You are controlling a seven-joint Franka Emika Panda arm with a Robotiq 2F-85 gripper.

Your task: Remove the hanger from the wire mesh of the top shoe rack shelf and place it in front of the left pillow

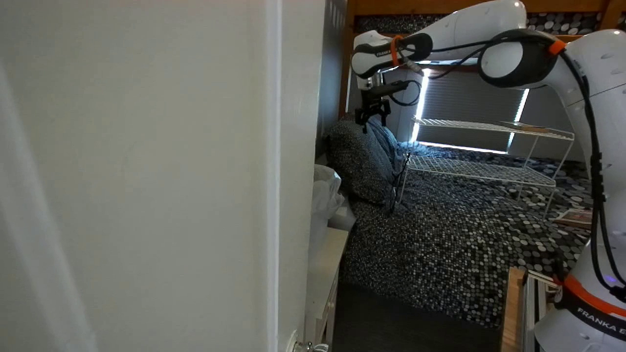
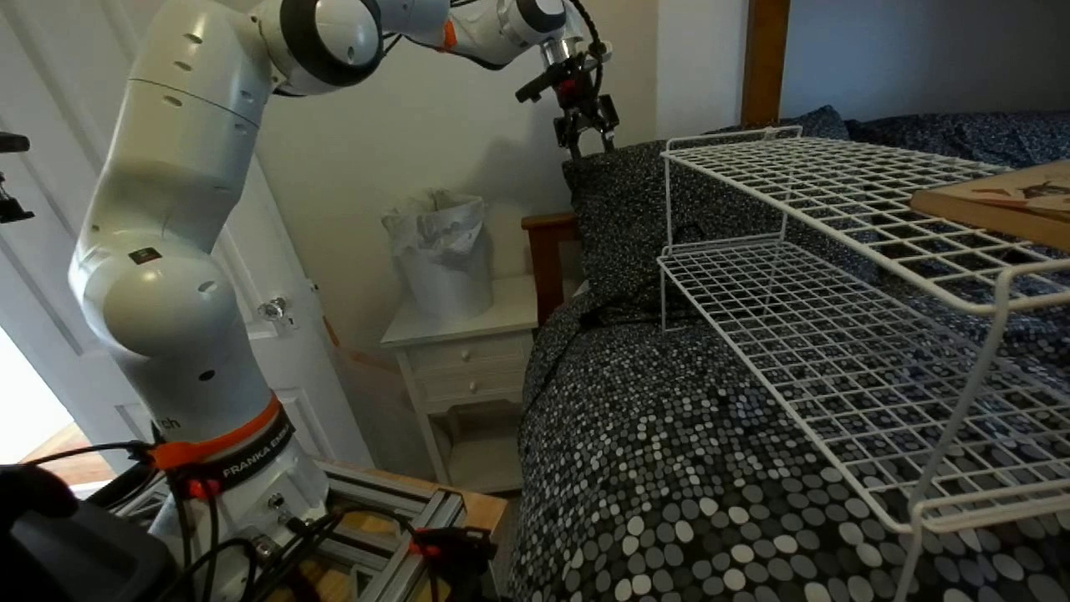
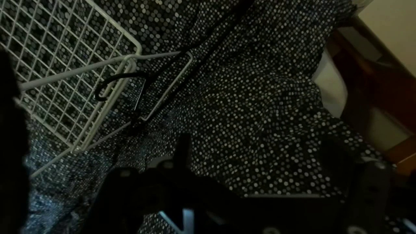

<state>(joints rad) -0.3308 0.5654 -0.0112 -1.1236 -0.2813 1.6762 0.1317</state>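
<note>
The gripper (image 2: 592, 151) has its fingers well apart and holds nothing, above the left pillow (image 2: 623, 213); whether the tips touch it I cannot tell; the black hanger (image 3: 150, 77) is at the pillow-side short edge of the lower rack shelf (image 2: 836, 359), below the top wire mesh (image 2: 853, 192); in the wrist view its hook crosses that edge, pointing inward; its long axis runs roughly along the edge, past the corner.
</note>
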